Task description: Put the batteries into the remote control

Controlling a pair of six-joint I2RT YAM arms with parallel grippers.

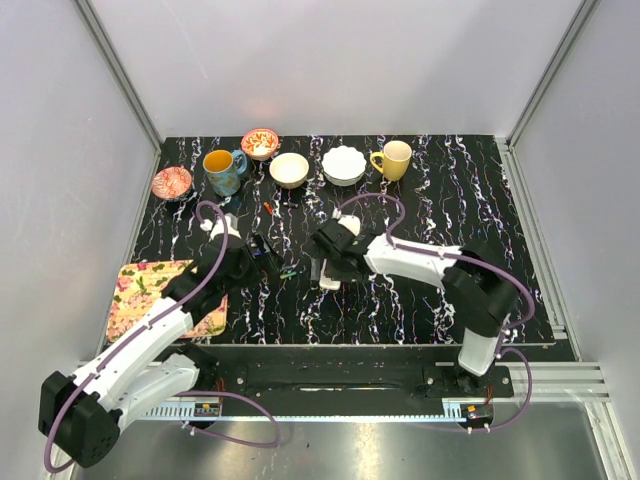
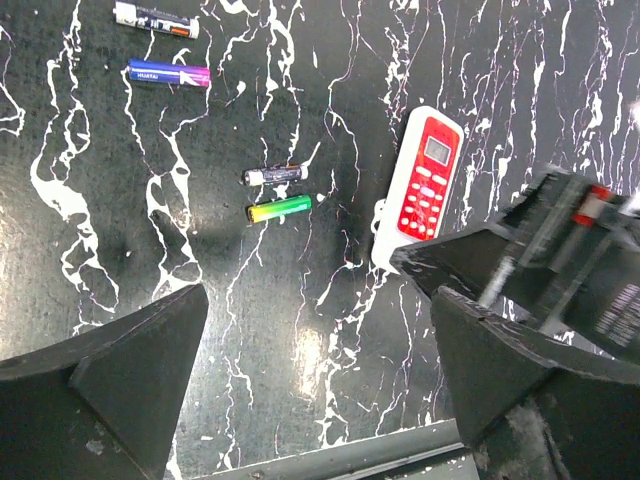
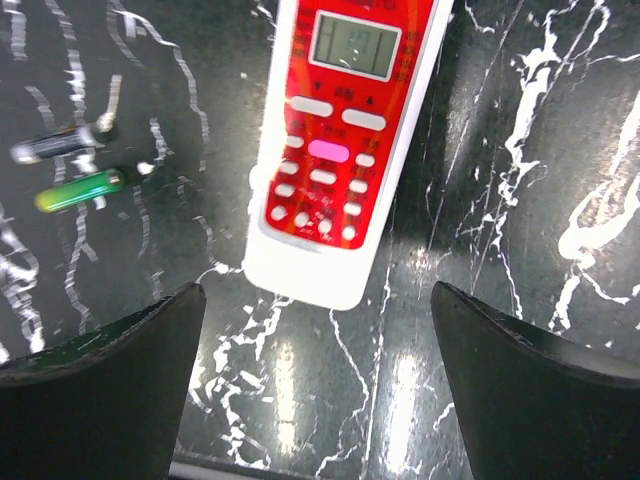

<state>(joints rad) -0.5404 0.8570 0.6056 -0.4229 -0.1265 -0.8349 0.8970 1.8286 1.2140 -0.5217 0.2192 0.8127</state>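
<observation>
Remote control (image 3: 340,150) is lying face up on the black marbled table (image 1: 420,310), red keypad and small display showing inside a white rim. Just 1 remote; its back isn't showing in any view. The right gripper (image 3: 318,290) is hovering over the remote's lower end w/ jaws spread wide, gripping nothing. The left gripper (image 2: 318,295) is hanging over bare tabletop, jaws likewise apart and holding nothing.

Batteries: 4 slim cylinders are lying flat in the left wrist view, none touching the remote. A green-yellow battery (image 2: 279,208) and a dark battery (image 2: 275,175) are sitting close together, near the remote's long edge. A blue-and-pink battery (image 2: 168,74) and a white-and-dark battery (image 2: 155,18) are lying well apart from those, near the frame's top.

Along the table's far edge, 2 mugs are standing, a blue mug (image 1: 223,172) and a yellow mug (image 1: 395,160), plus 4 bowls: a pink dish (image 1: 172,182), a patterned bowl (image 1: 260,143), a cream bowl (image 1: 289,170) and a white scalloped bowl (image 1: 344,165). 1 floral cloth (image 1: 150,290) is lying at the near left.

Hard to see: in the top view the right gripper is covering most of the remote, and the batteries are showing as specks only. The right wrist view is cutting off the remote's top edge and blurring the 2 batteries it catches.
</observation>
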